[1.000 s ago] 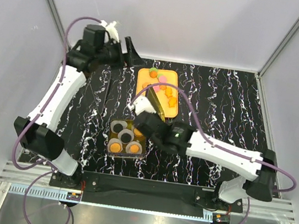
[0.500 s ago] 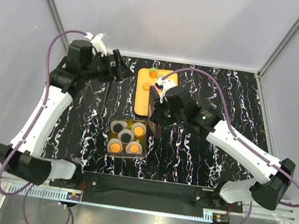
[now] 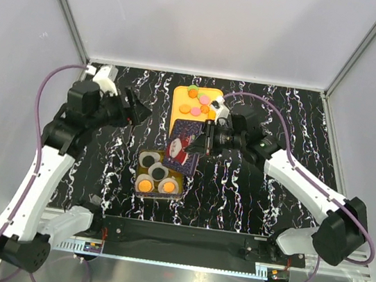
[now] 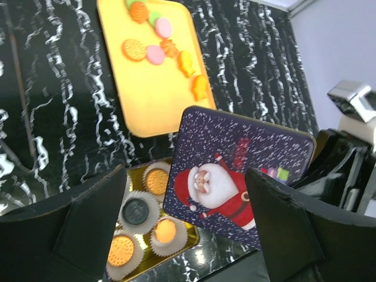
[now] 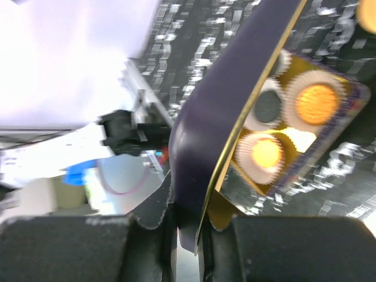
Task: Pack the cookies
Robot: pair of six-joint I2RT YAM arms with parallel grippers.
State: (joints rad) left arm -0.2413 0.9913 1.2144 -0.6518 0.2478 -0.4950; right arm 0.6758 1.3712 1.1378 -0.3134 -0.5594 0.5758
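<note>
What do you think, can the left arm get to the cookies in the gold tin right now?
Probably yes. The left gripper is open on the far left of the tin, with nothing between. The Santa lid, held tilted by the right gripper, hides only the far right corner, so most cookies show.

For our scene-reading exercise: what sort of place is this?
Probably a robotics lab test cell: plain white wall panels and aluminium frame posts enclose a black white-veined tabletop, with a white left arm and white right arm bolted at its near edge.
</note>
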